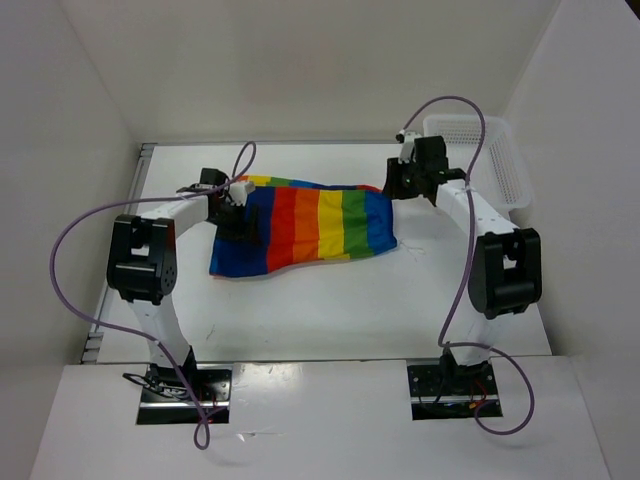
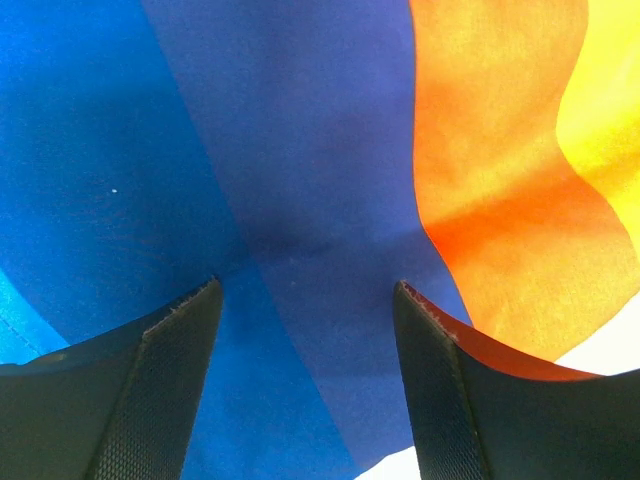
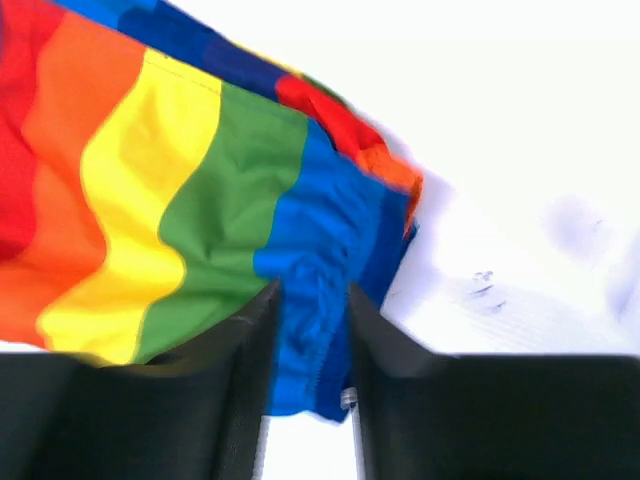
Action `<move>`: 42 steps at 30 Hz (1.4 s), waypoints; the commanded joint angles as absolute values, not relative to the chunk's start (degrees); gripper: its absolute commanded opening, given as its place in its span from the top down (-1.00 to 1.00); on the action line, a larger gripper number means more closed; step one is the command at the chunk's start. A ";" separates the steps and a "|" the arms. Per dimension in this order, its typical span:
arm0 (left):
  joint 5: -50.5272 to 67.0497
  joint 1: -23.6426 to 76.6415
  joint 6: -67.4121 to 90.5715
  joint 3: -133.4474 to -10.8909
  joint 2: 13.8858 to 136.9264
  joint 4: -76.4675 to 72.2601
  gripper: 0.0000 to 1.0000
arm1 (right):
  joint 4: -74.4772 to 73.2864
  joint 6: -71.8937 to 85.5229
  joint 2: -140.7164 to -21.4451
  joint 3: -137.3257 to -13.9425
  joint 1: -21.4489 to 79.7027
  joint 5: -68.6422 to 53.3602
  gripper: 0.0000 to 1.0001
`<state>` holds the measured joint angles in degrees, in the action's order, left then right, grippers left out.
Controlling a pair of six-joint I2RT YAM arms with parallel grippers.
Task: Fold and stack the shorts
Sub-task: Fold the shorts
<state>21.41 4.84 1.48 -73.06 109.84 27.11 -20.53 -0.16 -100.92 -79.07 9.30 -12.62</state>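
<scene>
Shorts [image 1: 310,225] lay spread flat mid-table [image 1: 350,310], stripes side by side, long axis running left to right between the two arms. Left gripper [image 2: 305,290] sat over the blue end, jaws apart, fabric under both fingers but not pinched. Right gripper [image 3: 310,290] was at the opposite blue edge, jaws nearly together with nothing clamped between them. Each arm had its own end; a fold would likely carry one end across. White mesh basket [image 1: 480,150] stood at the far right, just beyond the right arm; no garment seen in it.
</scene>
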 commanded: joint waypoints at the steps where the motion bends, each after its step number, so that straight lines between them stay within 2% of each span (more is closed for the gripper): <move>1: 22.76 5.18 0.00 -70.75 107.85 29.18 -0.54 | -24.09 4.83 -97.56 -73.34 7.04 -16.52 0.11; 3: 22.76 5.19 0.00 -70.75 107.23 28.65 -0.54 | -22.86 6.93 -96.34 -69.98 7.03 -16.52 0.00; 7: 21.98 5.19 0.00 -73.11 106.00 30.31 -0.54 | -19.61 12.29 -96.85 -63.39 6.50 -20.20 -0.58; 10: 20.92 5.71 0.00 -75.14 106.00 32.51 -0.56 | -17.76 18.35 -98.78 -61.35 6.50 -24.43 -0.68; 16: 19.86 6.24 0.00 -78.48 106.00 34.45 -0.56 | -17.05 25.38 -104.14 -60.73 6.50 -23.55 -0.68; 19: 19.34 6.24 0.00 -79.01 106.52 34.98 -0.56 | -15.74 26.71 -107.21 -60.73 6.50 -23.55 -0.41; 20: 18.81 6.24 0.00 -79.01 106.52 34.98 -0.56 | -15.73 27.41 -107.84 -60.73 6.50 -22.68 -0.08; 21: 18.20 6.24 0.00 -79.01 107.05 34.98 -0.56 | -16.25 27.42 -108.36 -61.34 6.50 -22.15 0.08; 22: 18.19 6.24 0.00 -79.01 107.05 34.98 -0.56 | -16.26 27.42 -108.98 -61.35 6.50 -21.19 0.35; 28: 17.67 6.24 0.00 -79.01 107.58 34.98 -0.56 | -17.31 26.73 -107.94 -61.96 6.50 -19.60 0.97; 33: 17.67 6.24 0.00 -80.15 107.58 34.98 -0.58 | -17.84 17.60 -106.17 -64.77 6.50 -18.81 1.00; 38: 16.44 6.24 0.00 -85.85 108.19 36.21 -0.58 | -22.06 3.90 -101.88 -73.81 6.50 -10.57 1.00; 42: 14.42 6.24 0.00 -89.28 111.00 35.68 -0.58 | -23.73 -0.87 -98.27 -78.66 6.50 -7.39 1.00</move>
